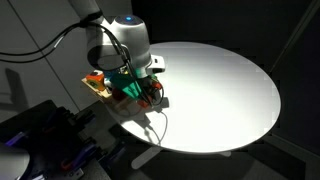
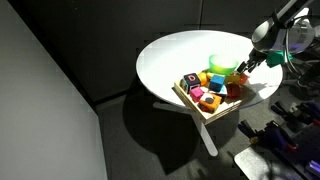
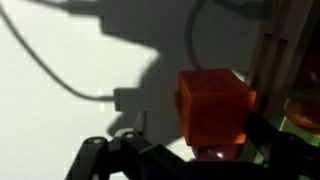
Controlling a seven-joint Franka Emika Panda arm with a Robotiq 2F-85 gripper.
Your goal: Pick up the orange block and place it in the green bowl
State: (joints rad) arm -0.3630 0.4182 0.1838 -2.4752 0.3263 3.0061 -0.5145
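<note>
- In my wrist view the gripper (image 3: 197, 152) comes in from the bottom edge, its dark fingers (image 3: 112, 158) spread wide toward both sides of the frame.
- The orange block (image 3: 212, 105) sits between them, closer to the finger on the frame's right. There looks to be a gap on the other side, and the jaws do not grip it.
- Behind the block I see white tabletop and shadow, with a brown strip (image 3: 270, 60) just beside it.
- In an exterior view the wooden tray (image 2: 200, 112) lies near the table's front edge, packed with coloured blocks (image 2: 205, 92).
- There the gripper hangs over the tray's corner nearest the bowl; I can pick out the orange block under it.
- The green bowl (image 2: 222, 62) shows at the tray's back corner; I cannot tell whether they touch.
- The arm (image 2: 275, 30) reaches in from beyond the tray.
- The round white table (image 2: 165, 55) spreads away past the tray.
</note>
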